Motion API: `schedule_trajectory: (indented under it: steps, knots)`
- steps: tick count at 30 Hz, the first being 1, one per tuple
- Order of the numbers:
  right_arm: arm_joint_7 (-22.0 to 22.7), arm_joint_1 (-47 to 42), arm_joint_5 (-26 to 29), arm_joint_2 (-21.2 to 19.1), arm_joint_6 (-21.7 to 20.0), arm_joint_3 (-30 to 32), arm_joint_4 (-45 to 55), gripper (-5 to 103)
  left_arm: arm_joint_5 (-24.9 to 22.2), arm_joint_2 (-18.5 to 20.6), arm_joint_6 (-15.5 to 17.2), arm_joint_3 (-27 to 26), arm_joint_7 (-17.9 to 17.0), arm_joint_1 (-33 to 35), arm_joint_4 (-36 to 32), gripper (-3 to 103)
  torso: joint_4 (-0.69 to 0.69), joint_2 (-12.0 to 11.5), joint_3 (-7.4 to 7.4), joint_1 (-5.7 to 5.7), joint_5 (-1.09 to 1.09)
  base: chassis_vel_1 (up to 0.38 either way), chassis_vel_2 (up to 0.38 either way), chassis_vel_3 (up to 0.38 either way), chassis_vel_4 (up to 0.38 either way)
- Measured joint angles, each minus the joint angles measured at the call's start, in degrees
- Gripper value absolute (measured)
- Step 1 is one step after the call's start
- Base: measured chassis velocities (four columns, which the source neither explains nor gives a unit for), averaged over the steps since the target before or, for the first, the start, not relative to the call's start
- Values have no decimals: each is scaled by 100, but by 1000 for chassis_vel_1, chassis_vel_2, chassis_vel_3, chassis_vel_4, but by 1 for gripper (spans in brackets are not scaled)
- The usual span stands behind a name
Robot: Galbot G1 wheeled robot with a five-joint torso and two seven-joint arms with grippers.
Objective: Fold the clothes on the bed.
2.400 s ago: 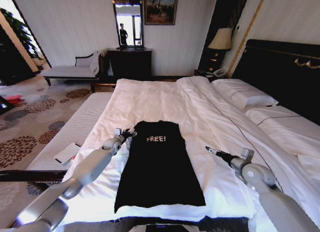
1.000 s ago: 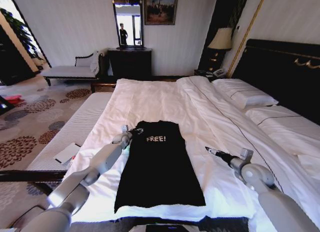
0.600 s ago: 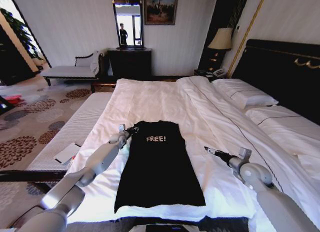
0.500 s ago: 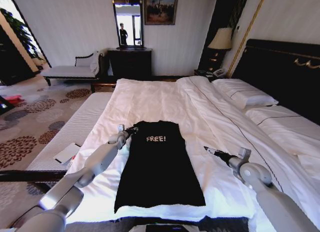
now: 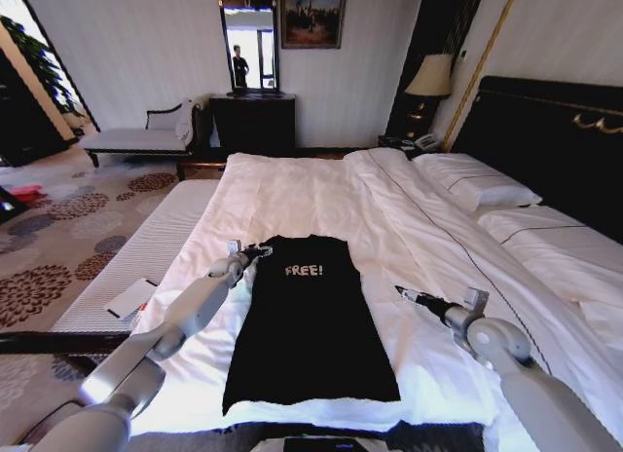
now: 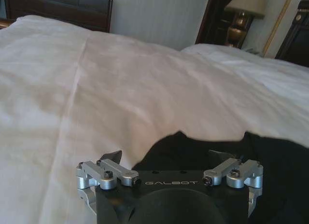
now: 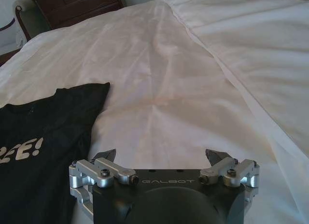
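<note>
Bed [image 5: 321,194] with white duvet spreads before me, black T-shirt [image 5: 310,320] lying flat near its foot. My left gripper [image 5: 255,251] sits at the shirt's upper left corner — fingers spread wide. My right gripper [image 5: 401,292] hovers over bare duvet just right of the shirt, equally wide.

"FREE!" on T-shirt [image 5: 310,320]; "GALBOT" on both grippers.
</note>
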Motion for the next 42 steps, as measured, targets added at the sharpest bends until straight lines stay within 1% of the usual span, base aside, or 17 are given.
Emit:
schedule_trajectory:
  steps: [3,5,8,11,13,22,23,26,29,32,34,35,37,39,40,41,42]
  knots:
    - [0,-13,-1,0,-1,25,9,100,-91,-22,43,-37,-14,-40,0,100,0,0,0,0,0,0,0,0,0]
    - [-1,-45,-2,-4,-1,73,21,100,-288,-81,174,-132,-78,-116,42,100,0,0,0,0,0,0,0,0,0]
    - [-1,-69,-2,-1,-2,101,45,100,-366,-141,301,-188,-89,-180,167,100,0,0,0,0,0,0,0,0,0]
    - [-1,-93,-2,10,-2,118,71,100,-370,-223,390,-236,-88,-232,311,100,2,0,0,0,0,0,0,0,0]
    - [1,-128,-6,28,-3,143,105,100,-340,-418,489,-325,-83,-324,606,100,1,0,0,0,-1,0,0,0,0]
    - [9,-165,-7,39,-8,214,130,100,-248,-885,613,-550,-25,-472,1184,101,0,0,0,0,0,0,0,0,0]
    - [10,-194,-7,44,-9,238,144,100,-252,-948,643,-623,-48,-490,1281,96,0,0,0,0,0,0,0,0,0]
    - [11,-201,-17,50,-10,245,144,100,-265,-937,645,-626,-58,-493,1281,91,0,0,0,0,0,0,0,0,0]
    - [13,-193,-22,53,-10,237,140,100,-270,-941,611,-636,-76,-498,1280,75,2,0,0,0,0,0,0,0,0]
    - [19,-174,-22,53,-11,219,137,100,-272,-945,599,-642,-86,-498,1278,70,1,0,0,0,0,0,0,0,0]
    - [31,-141,-11,42,-13,191,123,100,-272,-945,592,-643,-101,-489,1245,58,1,0,0,0,0,0,0,0,0]
    - [31,-141,-11,42,-13,191,123,100,-272,-945,592,-643,-101,-489,1245,58,1,0,0,0,0,0,0,0,0]
    - [38,-109,8,20,-16,160,115,100,-272,-939,592,-646,-112,-460,1218,48,0,0,0,0,-1,0,0,0,0]
    - [54,-75,37,7,-18,131,107,100,-272,-931,591,-651,-119,-440,1203,42,0,0,0,0,0,0,0,0,0]
    - [66,-57,54,3,-19,119,105,100,-272,-926,591,-653,-122,-429,1194,42,0,0,0,0,-1,0,0,0,0]
    - [88,-27,91,-4,-22,99,102,100,-272,-915,591,-654,-126,-410,1176,37,1,0,0,0,-1,0,0,0,0]
    - [117,23,150,-20,-26,61,85,100,-272,-891,592,-657,-135,-369,1135,26,1,0,0,0,0,0,0,0,0]
